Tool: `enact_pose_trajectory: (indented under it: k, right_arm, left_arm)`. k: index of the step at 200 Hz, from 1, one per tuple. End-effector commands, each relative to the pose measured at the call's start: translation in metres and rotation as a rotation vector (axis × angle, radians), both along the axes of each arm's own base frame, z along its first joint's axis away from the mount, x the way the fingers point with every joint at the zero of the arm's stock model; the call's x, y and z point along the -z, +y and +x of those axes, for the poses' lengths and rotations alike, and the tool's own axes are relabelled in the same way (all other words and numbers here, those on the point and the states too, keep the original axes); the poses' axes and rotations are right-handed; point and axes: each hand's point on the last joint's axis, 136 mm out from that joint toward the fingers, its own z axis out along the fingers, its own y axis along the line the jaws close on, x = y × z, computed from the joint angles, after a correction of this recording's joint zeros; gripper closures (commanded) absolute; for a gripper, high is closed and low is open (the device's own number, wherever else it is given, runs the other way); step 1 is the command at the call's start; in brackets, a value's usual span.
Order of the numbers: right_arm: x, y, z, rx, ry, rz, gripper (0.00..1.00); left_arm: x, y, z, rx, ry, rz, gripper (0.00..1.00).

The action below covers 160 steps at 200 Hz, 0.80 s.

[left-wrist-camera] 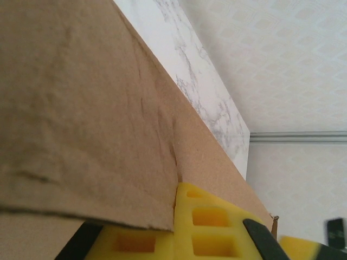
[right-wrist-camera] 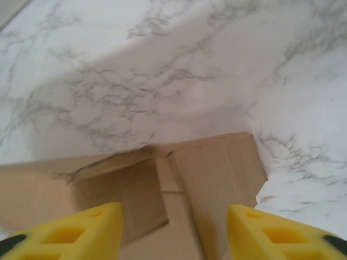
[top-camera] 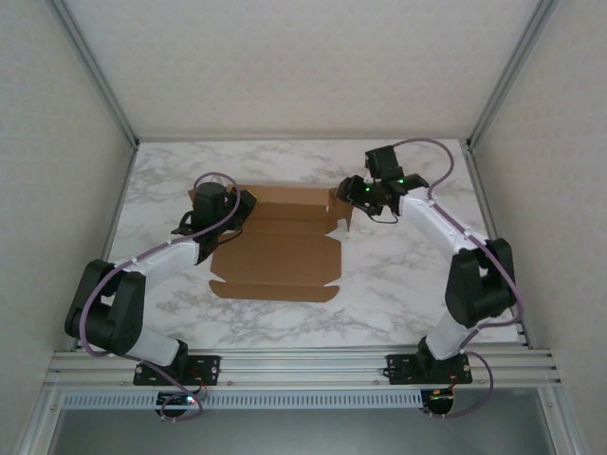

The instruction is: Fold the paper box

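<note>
The paper box (top-camera: 275, 256) is a partly folded brown die-cut sheet in the middle of the marble table, with its right rear flaps standing up. My left gripper (top-camera: 237, 207) sits at the sheet's left rear corner. In the left wrist view its yellow pads (left-wrist-camera: 217, 222) are pressed together, and a fold of the cardboard (left-wrist-camera: 81, 108) runs into the seam between them. My right gripper (top-camera: 349, 192) hovers at the right rear corner. It is open, its pads (right-wrist-camera: 87, 230) spread wide above the raised flaps (right-wrist-camera: 217, 173), with nothing between them.
The marble table (top-camera: 398, 275) has bare surface to the right of the sheet and in front of it. White walls and aluminium posts (top-camera: 95, 76) enclose the back and sides. A metal rail (top-camera: 303, 365) runs along the near edge.
</note>
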Motion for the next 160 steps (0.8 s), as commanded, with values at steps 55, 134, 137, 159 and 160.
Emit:
enact_pose_trajectory:
  k: [55, 134, 137, 159, 160]
  right_arm:
    - [-0.029, -0.085, 0.053, -0.063, -0.225, -0.210, 0.56]
    - [0.033, -0.035, 0.055, -0.660, -0.637, -0.379, 0.54]
    - [0.034, -0.035, 0.055, -0.663, -0.642, -0.384, 0.54]
    - [0.043, -0.033, 0.060, -0.668, -0.651, -0.380, 0.54]
    - [0.043, -0.033, 0.060, -0.669, -0.650, -0.377, 0.54]
  left_arm:
    - [0.025, 0.010, -0.009, -0.003, 0.102, 0.078, 1.00]
    - [0.027, 0.008, -0.004, 0.024, 0.129, 0.096, 1.00]
    - [0.027, 0.008, -0.004, 0.025, 0.129, 0.097, 1.00]
    - [0.030, 0.009, -0.005, 0.026, 0.136, 0.100, 1.00]
    - [0.031, 0.009, -0.005, 0.026, 0.137, 0.100, 1.00]
